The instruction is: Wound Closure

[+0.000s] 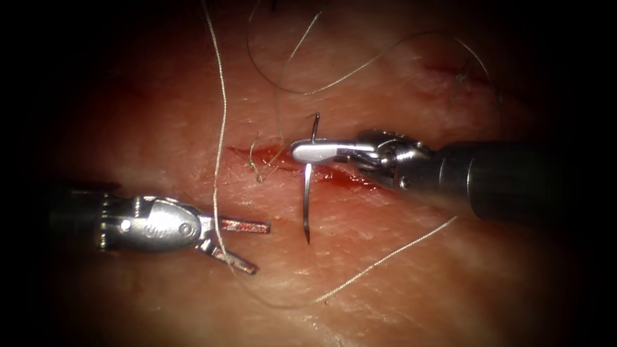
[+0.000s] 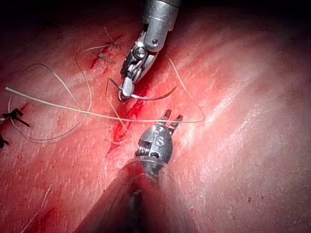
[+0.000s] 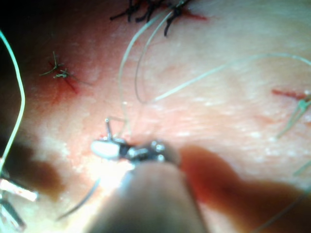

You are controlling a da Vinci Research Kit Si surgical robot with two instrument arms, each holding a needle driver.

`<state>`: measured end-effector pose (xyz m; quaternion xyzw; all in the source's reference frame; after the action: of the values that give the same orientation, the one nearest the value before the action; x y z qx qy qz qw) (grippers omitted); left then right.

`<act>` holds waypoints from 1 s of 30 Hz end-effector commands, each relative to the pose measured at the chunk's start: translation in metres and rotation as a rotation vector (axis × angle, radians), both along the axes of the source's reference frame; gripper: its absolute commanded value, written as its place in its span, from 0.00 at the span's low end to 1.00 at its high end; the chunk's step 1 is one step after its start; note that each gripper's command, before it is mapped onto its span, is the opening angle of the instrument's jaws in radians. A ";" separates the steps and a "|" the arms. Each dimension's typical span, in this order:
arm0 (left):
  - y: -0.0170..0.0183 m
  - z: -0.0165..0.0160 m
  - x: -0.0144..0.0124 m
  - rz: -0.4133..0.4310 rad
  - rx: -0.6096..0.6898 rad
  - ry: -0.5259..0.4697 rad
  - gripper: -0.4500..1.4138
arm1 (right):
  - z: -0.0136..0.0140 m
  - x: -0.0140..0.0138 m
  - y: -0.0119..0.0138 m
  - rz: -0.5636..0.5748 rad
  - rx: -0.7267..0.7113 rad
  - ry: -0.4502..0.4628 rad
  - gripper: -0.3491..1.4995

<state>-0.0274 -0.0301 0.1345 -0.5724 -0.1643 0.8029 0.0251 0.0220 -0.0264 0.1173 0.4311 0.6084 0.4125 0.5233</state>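
While over cut: right tool (image 1: 297, 151) pinches needle (image 1: 307, 205) near its tail, needle free of tissue (image 1: 398, 283).
Left tool (image 1: 247, 243): jaws spread, empty, thread (image 1: 222, 128) crossing.

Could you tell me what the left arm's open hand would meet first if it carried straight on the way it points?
Probably the needle, held mid-curve by the right hand and free of the tissue. The left hand straddles the thread; depth is unclear.

The endoscope looks down from above and in front onto the tissue (image 1: 398, 302), fairly near, the cut (image 1: 270, 157) running across mid-frame. Each wrist camera peers along its own shaft from very close. All three views share the right tool (image 1: 307, 152) (image 2: 125, 90) (image 3: 104, 148) gripping the needle (image 1: 307, 205) (image 2: 155, 97) (image 3: 77, 204) over the cut
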 end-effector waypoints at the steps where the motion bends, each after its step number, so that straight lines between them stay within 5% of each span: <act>1: -0.0001 0.0022 -0.0005 -0.018 0.010 0.042 0.24 | 0.0002 0.0002 0.0000 0.005 -0.062 -0.011 0.00; 14: 0.0031 0.0111 -0.0002 -0.068 0.067 0.115 0.14 | -0.0034 0.0004 0.0009 0.112 -0.690 -0.116 0.00; 30: 0.0069 0.0138 -0.0013 -0.205 0.048 0.379 0.04 | -0.0046 0.0001 0.0004 0.129 -0.895 -0.236 0.00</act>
<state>-0.0282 -0.0229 0.1479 -0.4150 -0.1143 0.8894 0.1538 0.0215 -0.0259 0.1121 0.0718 0.6880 0.1876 0.6973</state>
